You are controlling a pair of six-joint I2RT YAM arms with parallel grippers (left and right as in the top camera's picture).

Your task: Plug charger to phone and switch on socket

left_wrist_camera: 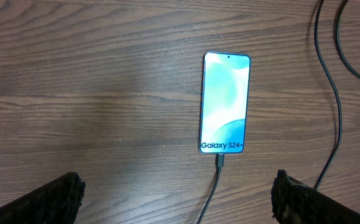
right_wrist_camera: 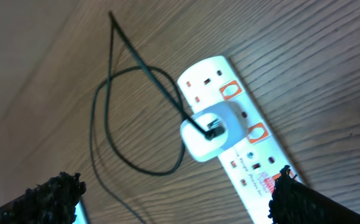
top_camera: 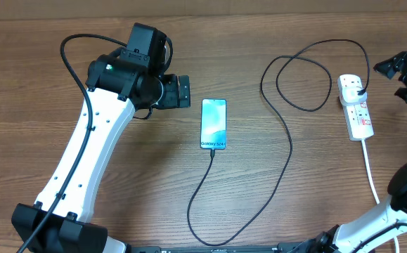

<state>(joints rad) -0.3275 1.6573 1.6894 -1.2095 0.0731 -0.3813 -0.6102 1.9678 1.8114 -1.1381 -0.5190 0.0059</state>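
The phone lies flat mid-table with its cyan screen lit, also seen in the left wrist view. The charger is a thin black cable; its small plug tip sits in the phone's bottom edge. The cable loops round to a white adapter plugged into the socket, a white strip with red switches. My left gripper hangs open just left of the phone, holding nothing. Right of the socket's far end, my right gripper stands open and empty.
The socket's thick white cord runs toward the table's front right. The charger's slack forms a loop behind and left of the socket. Bare wooden tabletop surrounds everything.
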